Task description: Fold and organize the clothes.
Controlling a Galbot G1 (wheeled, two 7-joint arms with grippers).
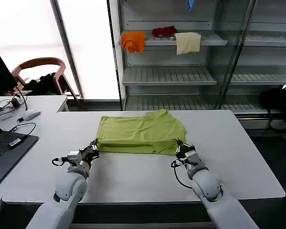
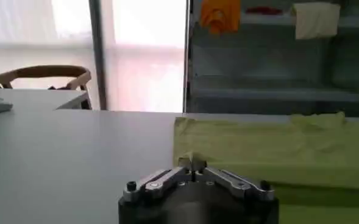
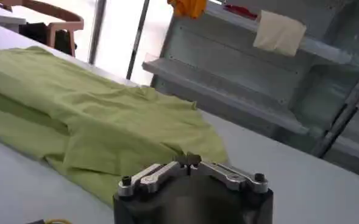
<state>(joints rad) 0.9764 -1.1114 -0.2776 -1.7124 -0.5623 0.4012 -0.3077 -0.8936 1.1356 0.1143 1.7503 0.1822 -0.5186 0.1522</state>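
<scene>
Head view: lime T-shirt [image 1: 140, 133] lay partly folded mid-table [image 1: 238, 157]. Left gripper [image 1: 94, 149] and right gripper [image 1: 180, 149] each pinched together on a near corner. Thin, limp, light fabric; corners looked the best hold.
</scene>
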